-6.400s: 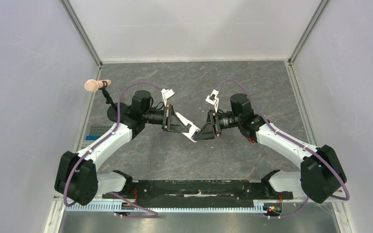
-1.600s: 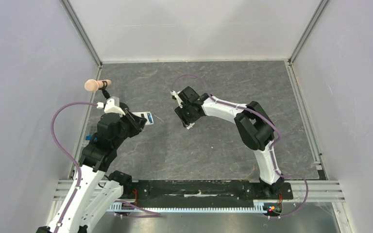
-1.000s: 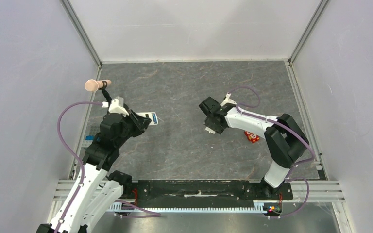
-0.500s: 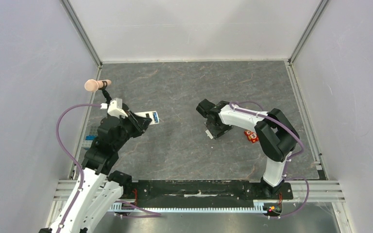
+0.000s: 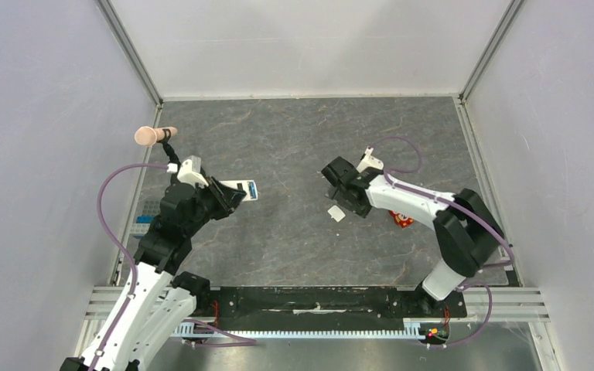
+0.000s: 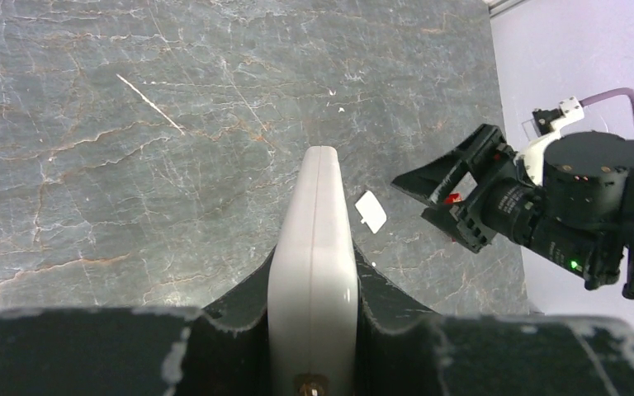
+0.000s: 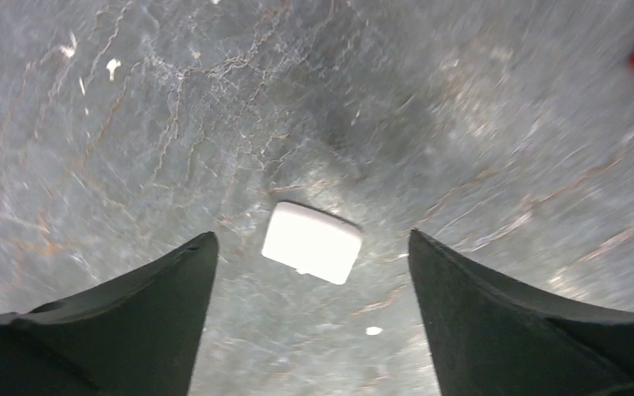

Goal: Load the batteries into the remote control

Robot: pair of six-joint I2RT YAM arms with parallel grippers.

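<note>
The grey marbled surface is running out to walls at its far, left and right edges, with bare surface showing between the two arms. The left hand is clamping the remote control battery side up above the surface, near the left edge; a blue patch is showing at its outer end. The right hand is hovering with fingers spread wide over the white cover piece, which is lying flat, touching neither finger. A red object is lying partly under the right arm.
</note>
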